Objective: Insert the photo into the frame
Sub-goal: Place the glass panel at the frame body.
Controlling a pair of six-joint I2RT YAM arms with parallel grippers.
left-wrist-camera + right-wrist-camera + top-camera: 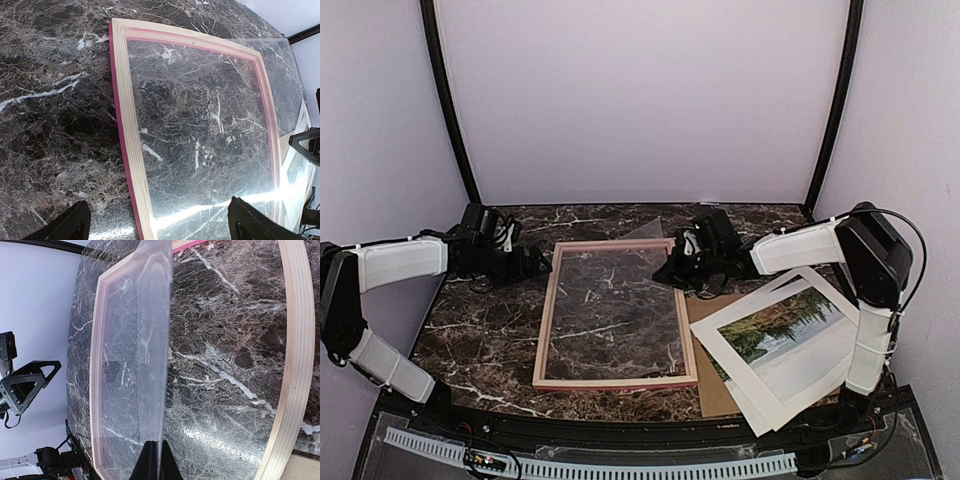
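Note:
The frame [548, 320] lies flat on the marble table with its pale wood side up and a pink-red edge [116, 130] showing underneath. My right gripper [157, 460] is shut on the edge of a clear sheet [145, 340], held tilted over the frame's opening. The sheet's far corner [655, 228] sticks out past the far rail. My left gripper [157, 212] stands open, above the table just left of the frame's left rail [131, 145] with nothing between its fingers. The photo [788, 328], a landscape print, lies to the right of the frame.
Under the photo sit white mat boards [790, 400] and a brown backing board [715, 390], near the table's front right. The two grippers [535, 262] [670, 270] face each other across the frame's far half. Black posts and pale walls enclose the table.

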